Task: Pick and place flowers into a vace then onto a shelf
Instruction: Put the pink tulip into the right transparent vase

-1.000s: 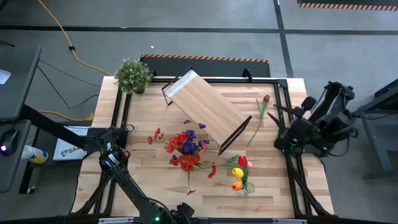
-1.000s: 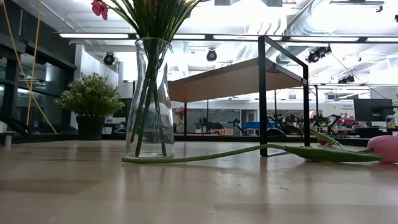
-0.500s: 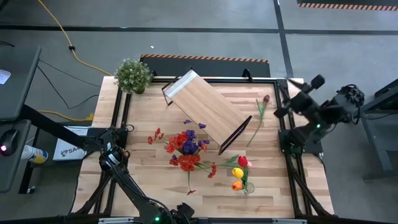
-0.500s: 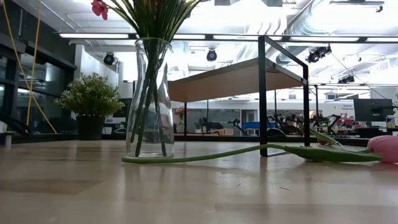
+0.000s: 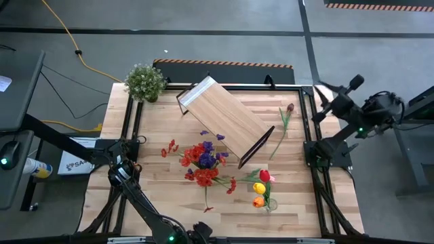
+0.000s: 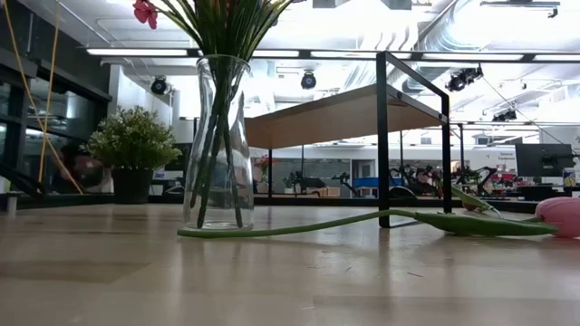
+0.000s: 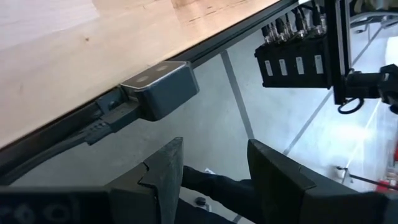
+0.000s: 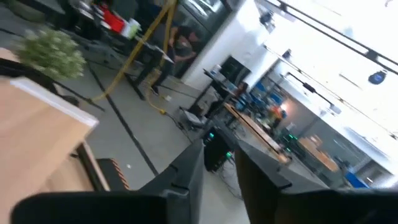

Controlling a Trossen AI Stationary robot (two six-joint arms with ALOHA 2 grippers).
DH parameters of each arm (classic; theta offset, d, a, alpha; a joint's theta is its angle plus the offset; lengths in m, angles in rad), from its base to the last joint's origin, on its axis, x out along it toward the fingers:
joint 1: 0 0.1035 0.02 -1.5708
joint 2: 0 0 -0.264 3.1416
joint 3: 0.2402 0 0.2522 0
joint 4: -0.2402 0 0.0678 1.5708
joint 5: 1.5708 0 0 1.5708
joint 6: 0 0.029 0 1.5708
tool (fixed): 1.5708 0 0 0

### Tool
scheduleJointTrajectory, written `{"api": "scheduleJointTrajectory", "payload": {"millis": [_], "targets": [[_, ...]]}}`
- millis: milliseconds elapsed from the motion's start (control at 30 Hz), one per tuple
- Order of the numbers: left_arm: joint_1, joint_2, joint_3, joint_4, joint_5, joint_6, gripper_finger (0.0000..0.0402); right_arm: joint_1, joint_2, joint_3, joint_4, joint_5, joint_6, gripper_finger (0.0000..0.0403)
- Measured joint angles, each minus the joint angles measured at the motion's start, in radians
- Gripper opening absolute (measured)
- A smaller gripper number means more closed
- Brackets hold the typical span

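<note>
A clear glass vase point(image 6: 217, 145) stands by its base on the table and holds a bunch of red and purple flowers point(image 5: 203, 163). Red, yellow and orange tulips point(image 5: 261, 186) lie flat near the front right. A dark maroon tulip point(image 5: 286, 118) lies at the right. The shelf point(image 5: 224, 122) stands on its black legs, set diagonally mid-table. My right gripper point(image 8: 221, 165) hovers at the table's far right corner point(image 5: 332, 91), fingers slightly apart and holding nothing. My left gripper point(image 7: 214, 168) hangs open and empty at the near edge point(image 5: 200, 229).
A bushy green potted plant point(image 5: 144, 81) stands at the far left corner. A small grey camera box point(image 7: 161, 90) is fixed under the table's near edge. A black frame point(image 5: 306, 135) runs along the table's sides. Bare planks lie at the left point(image 5: 152, 122).
My right arm has unfolded from a tucked pose beside the table's right edge. Its gripper has swung toward the far edge and turned, and now reaches out level over the far right corner. The flowers, vase and shelf have stayed put.
</note>
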Motion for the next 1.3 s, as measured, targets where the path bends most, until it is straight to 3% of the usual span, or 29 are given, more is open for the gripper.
{"api": "scheduleJointTrajectory", "payload": {"millis": [100, 300, 500, 833, 1133, 1300], "targets": [[0.000, 0.000, 0.000, 0.014, 0.000, -0.001, 0.0211, 0.014, 0.012, 0.000, -0.111, -0.086, 0.127, 0.0063], [0.000, 0.000, 0.000, 0.021, -0.001, -0.030, 0.0211, -0.005, 0.045, 0.000, -0.415, -0.446, 0.504, 0.0063], [0.007, 0.000, 0.000, 0.025, 0.000, -0.030, 0.0211, -0.076, 0.067, -0.001, -0.659, -0.753, 0.762, 0.0071], [0.021, 0.000, 0.000, 0.027, 0.008, -0.023, 0.0211, -0.141, 0.119, -0.001, -0.746, -1.251, 1.016, 0.0072], [0.019, 0.000, 0.000, 0.027, 0.009, -0.016, 0.0211, -0.149, 0.300, -0.001, -0.791, -1.452, 1.055, 0.0072], [0.019, 0.000, 0.000, 0.027, 0.009, -0.014, 0.0211, -0.149, 0.388, -0.001, -0.792, -1.467, 0.978, 0.0071]]}}
